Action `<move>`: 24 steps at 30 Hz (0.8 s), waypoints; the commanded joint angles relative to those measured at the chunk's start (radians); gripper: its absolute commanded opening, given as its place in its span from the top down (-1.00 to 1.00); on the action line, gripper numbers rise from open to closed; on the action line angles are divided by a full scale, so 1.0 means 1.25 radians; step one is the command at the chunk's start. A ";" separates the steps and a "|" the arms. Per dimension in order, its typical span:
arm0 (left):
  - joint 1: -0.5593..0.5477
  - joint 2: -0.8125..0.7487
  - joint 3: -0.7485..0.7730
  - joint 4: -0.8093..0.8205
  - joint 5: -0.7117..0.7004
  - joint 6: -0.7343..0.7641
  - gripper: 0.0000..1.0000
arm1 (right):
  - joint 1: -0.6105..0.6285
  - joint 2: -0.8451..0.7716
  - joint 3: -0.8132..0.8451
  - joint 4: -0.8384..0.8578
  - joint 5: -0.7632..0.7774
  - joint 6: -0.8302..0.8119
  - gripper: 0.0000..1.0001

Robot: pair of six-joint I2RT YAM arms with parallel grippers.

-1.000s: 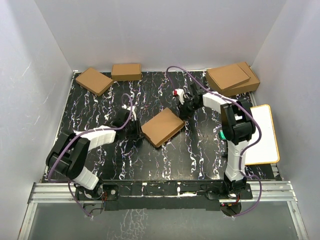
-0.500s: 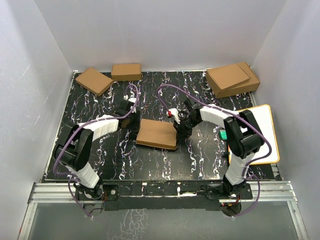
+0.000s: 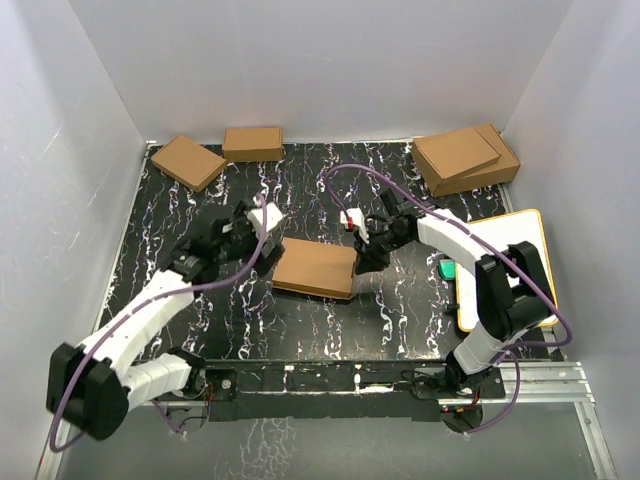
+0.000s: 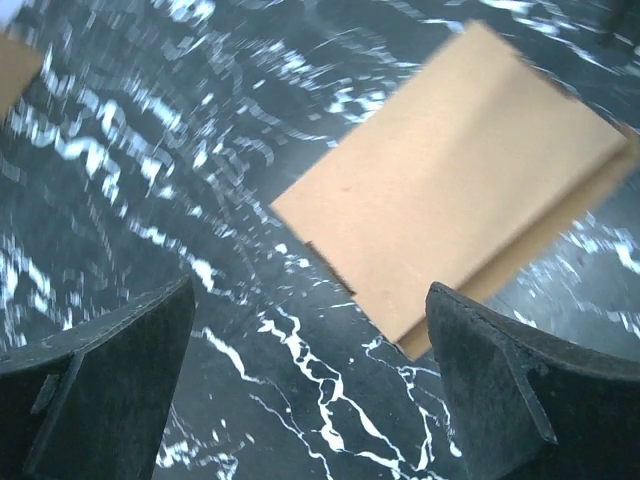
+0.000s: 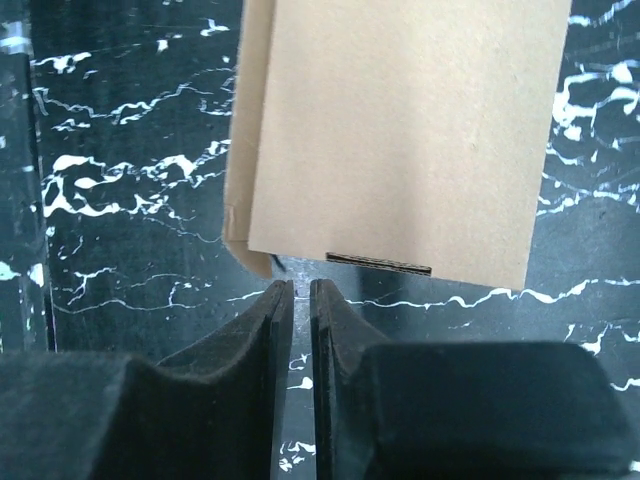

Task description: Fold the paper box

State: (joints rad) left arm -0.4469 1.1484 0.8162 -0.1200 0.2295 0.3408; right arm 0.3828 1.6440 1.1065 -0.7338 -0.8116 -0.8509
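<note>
**One folded box, two hands beside it**

One paper box [image 3: 315, 268] lies flat and closed near the middle of the desk [image 3: 200, 310], a thin brown rectangle on the black, white-veined top. From the right wrist its near edge shows a short dark slot, and a second cardboard layer peeks out along one side [image 5: 243, 130].

Just off its right end sits the right hand [image 3: 363, 260]. Its fingers [image 5: 250, 330] are almost pressed together, only a thin slit between them and nothing in it. The tips point at the box edge and stand just beside it; whether they touch is not clear.

At the box's left end the left hand [image 3: 262, 228] is spread wide and holds nothing. The left wrist view is blurred, with the box [image 4: 450, 190] ahead of the fingers [image 4: 110, 380] and apart from them.

Farther out, two small brown boxes [image 3: 188, 162] lie at the back left and two larger stacked boxes [image 3: 465, 158] at the back right. A white board with an orange rim [image 3: 520, 260] rests at the right edge.
</note>
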 commanded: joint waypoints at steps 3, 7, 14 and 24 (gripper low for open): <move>0.004 -0.118 -0.130 0.088 0.330 0.272 -0.94 | -0.008 -0.095 -0.063 -0.050 -0.171 -0.275 0.35; 0.002 -0.088 -0.123 -0.004 0.420 0.394 -0.94 | -0.009 -0.100 -0.122 -0.173 -0.209 -0.613 0.20; -0.080 -0.011 -0.172 -0.036 0.330 0.620 -0.80 | -0.009 -0.055 -0.101 -0.205 -0.196 -0.648 0.21; -0.104 0.075 -0.231 0.141 0.283 0.668 -0.63 | -0.008 -0.037 -0.100 -0.209 -0.194 -0.654 0.22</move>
State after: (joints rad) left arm -0.5716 1.2301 0.5434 -0.0444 0.5735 1.1107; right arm 0.3729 1.5810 0.9520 -0.9916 -0.9756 -1.6054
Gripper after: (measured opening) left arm 0.833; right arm 0.393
